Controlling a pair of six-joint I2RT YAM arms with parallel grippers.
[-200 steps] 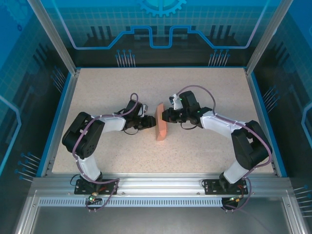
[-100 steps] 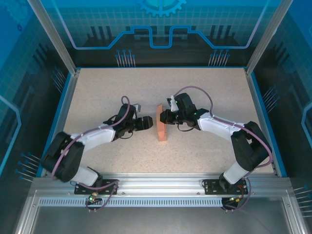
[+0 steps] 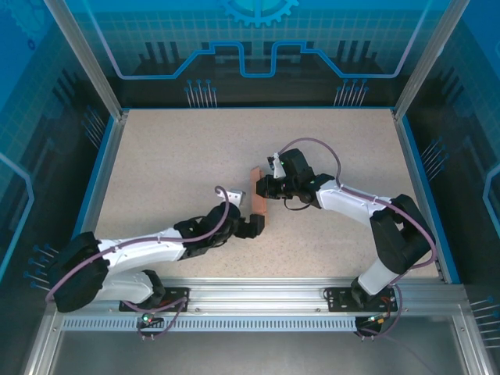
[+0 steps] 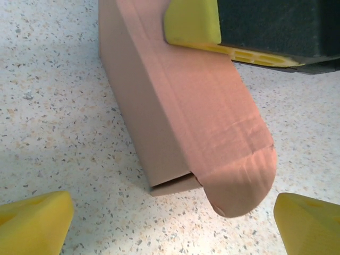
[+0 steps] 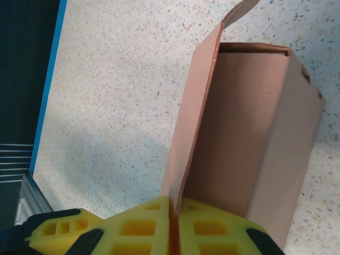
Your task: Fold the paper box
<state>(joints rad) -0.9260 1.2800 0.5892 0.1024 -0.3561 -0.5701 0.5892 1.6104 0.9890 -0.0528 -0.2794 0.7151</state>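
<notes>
The paper box (image 3: 260,203) is a salmon-orange card box lying lengthwise on the speckled table. My right gripper (image 3: 264,187) is shut on a thin side panel of the box (image 5: 249,127), its yellow pads (image 5: 143,228) pressed flat on the card. My left gripper (image 3: 250,227) stands open at the box's near end. In the left wrist view its fingertips (image 4: 34,223) straddle bare table just short of the box (image 4: 175,106), touching nothing. A rounded end flap (image 4: 239,175) hangs loose over the open end. The right gripper's yellow finger (image 4: 191,21) rests on the box top.
The speckled tabletop (image 3: 172,156) has blue raised rims (image 3: 98,187) on the left, back and right. An aluminium rail (image 3: 258,297) carrying both arm bases runs along the near edge. Blue enclosure panels surround the table.
My left arm has swung from the box's left side round to its near end, and its jaws have spread wide. The right gripper has kept its hold on the box.
</notes>
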